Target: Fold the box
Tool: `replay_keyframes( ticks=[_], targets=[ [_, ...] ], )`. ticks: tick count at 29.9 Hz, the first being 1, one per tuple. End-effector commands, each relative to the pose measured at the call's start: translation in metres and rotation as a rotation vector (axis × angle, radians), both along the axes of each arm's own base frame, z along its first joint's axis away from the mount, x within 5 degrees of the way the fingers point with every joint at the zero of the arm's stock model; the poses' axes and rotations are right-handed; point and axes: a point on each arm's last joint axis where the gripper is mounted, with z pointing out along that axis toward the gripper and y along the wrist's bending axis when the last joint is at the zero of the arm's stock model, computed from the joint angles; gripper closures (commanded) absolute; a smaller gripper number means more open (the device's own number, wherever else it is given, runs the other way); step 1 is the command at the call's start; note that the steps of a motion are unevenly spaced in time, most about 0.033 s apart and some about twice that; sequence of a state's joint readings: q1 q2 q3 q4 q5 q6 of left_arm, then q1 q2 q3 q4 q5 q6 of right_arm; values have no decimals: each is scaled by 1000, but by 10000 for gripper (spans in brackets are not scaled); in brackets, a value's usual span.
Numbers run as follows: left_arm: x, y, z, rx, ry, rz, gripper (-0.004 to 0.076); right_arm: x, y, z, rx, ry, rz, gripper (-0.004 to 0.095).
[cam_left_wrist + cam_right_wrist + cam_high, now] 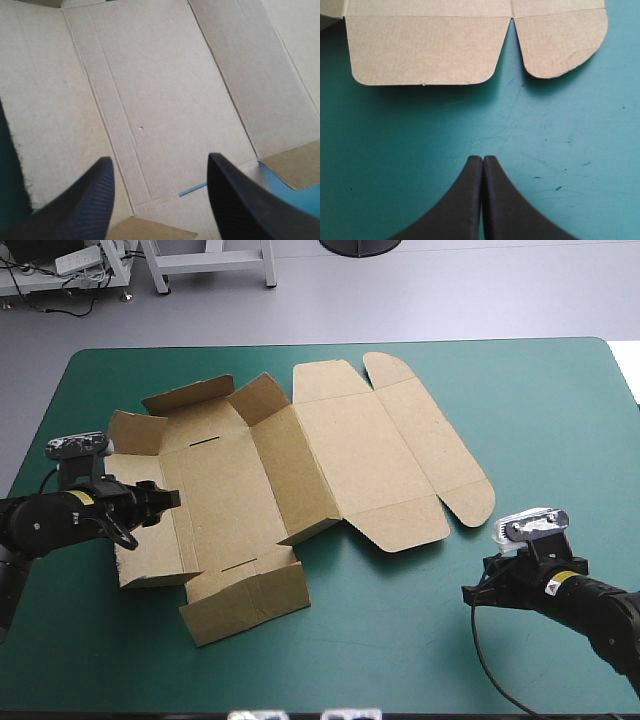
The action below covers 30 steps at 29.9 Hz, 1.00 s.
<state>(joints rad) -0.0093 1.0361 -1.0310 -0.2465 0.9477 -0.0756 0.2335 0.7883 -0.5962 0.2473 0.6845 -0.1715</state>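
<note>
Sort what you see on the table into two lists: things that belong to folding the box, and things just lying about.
Belongs to the job:
- box, mostly flat, some flaps raised
- left gripper, open above the box
- right gripper, shut, clear of the box

Just lying about:
- only the teal-green cover, underneath everything

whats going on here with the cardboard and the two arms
Two robot arms are set to fold a brown box, lying mostly flat on the teal-green table, with a few flaps at its left end tilted up. The left gripper is open above that end. The right gripper is shut, off the box over bare table near the lid flaps.
</note>
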Motion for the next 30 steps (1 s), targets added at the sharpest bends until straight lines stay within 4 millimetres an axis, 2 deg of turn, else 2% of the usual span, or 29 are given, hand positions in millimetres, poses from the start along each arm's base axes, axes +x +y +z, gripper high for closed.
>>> replay_keyframes(
  ticks=[1,5,8,12,15,18,22,30],
  targets=[
    [-2,16,13,-28,-48,40,303,5,1,14,27,-78,-9,933],
    [-4,38,11,-77,-40,113,303,5,1,14,27,-78,-9,933],
    [-2,41,4,-102,-5,77,294,4,1,14,35,-76,-10,933],
    [7,47,-14,-68,131,47,216,5,1,14,36,-75,-10,933],
    [12,55,-21,-17,164,77,169,4,2,14,46,-71,-10,933],
    [13,63,-24,16,179,126,169,4,2,14,47,-73,-9,933],
    [17,75,-30,-27,201,181,169,4,2,14,47,-73,-9,933],
    [27,86,-67,-200,253,175,169,4,2,14,51,-72,-10,933]
  ],
)
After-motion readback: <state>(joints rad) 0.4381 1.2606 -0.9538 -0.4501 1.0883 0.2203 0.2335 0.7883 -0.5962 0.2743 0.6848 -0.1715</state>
